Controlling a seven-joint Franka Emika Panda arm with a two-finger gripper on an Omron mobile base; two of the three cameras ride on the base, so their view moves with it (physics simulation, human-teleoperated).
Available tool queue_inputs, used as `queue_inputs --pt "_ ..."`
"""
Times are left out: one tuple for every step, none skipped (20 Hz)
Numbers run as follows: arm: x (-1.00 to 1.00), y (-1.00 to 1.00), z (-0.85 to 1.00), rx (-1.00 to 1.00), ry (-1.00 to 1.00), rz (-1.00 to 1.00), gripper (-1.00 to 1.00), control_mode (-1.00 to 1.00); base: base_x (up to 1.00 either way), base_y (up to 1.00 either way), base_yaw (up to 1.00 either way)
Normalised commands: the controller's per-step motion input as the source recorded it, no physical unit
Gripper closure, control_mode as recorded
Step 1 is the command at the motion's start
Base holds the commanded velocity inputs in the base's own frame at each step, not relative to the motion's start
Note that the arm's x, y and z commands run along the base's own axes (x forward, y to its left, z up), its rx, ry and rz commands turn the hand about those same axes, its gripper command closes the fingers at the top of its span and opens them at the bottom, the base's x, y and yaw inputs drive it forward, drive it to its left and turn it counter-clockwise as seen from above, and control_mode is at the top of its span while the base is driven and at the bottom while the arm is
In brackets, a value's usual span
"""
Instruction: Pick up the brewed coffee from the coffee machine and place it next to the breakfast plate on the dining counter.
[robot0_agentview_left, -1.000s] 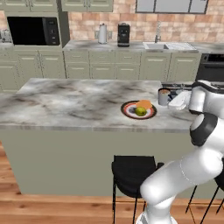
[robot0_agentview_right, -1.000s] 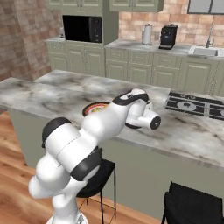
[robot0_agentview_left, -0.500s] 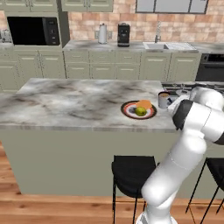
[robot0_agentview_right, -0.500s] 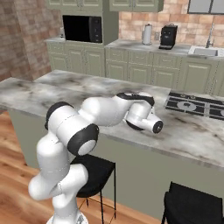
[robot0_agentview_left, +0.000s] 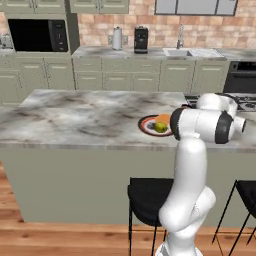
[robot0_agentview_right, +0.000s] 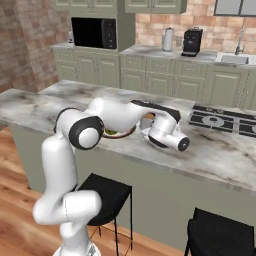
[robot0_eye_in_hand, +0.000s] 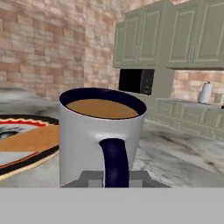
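Note:
The brewed coffee (robot0_eye_in_hand: 103, 131) is a grey-white mug with a dark blue rim and handle, full of brown liquid. It stands upright on the dining counter (robot0_eye_in_hand: 175, 148) just right of the breakfast plate (robot0_eye_in_hand: 26, 144) in the hand view. My gripper (robot0_eye_in_hand: 114, 179) is shut on the mug's blue handle, one fingertip on either side. From the base, the breakfast plate (robot0_agentview_left: 157, 125) with its orange and green fruit lies mid-counter, and my forearm hides the mug. The coffee machine (robot0_agentview_left: 141, 40) stands far back on the wall counter.
A white paper-towel roll (robot0_agentview_left: 117, 38) stands beside the coffee machine (robot0_agentview_right: 192, 41). A black stovetop (robot0_agentview_right: 220, 121) lies on the dining counter (robot0_agentview_right: 215, 155) right of my hand. Black stools (robot0_agentview_left: 150, 200) stand under the counter's front edge. A microwave (robot0_agentview_right: 95, 32) sits at the back left.
My elbow and forearm have swung left, in front of the plate's right side, and they now cover the mug in the left base view. The mug stays beside the plate.

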Motion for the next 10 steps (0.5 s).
queue_inputs --pt "-0.21 0.12 0.00 -0.03 0.00 0.00 -1.00 -1.00 0.00 0.00 0.00" --pt "-0.35 0.15 0.00 -0.04 0.00 0.00 -1.00 -1.00 0.00 0.00 0.00" --pt "-0.57 0.25 0.03 -0.08 0.00 0.00 -1.00 -1.00 0.00 0.00 0.00" --pt "-0.67 0.24 0.13 -0.08 0.00 0.00 -1.00 -1.00 0.00 0.00 0.00" --pt "-0.71 0.34 0.31 -0.12 0.00 0.00 -1.00 -1.00 0.00 0.00 0.00" --pt "-0.64 0.31 0.51 -0.13 0.00 0.00 -1.00 -1.00 0.00 0.00 0.00" --pt "-0.49 0.34 0.58 -0.13 0.00 0.00 -1.00 -1.00 0.00 0.00 0.00" --pt "-0.36 0.32 0.64 -0.13 0.00 0.00 -1.00 -1.00 0.00 0.00 0.00" --pt "-0.40 0.24 0.67 -0.11 0.00 0.00 -1.00 -1.00 0.00 0.00 0.00" --pt "-0.44 0.18 0.71 -0.11 0.00 0.00 -1.00 -1.00 0.00 0.00 0.00"
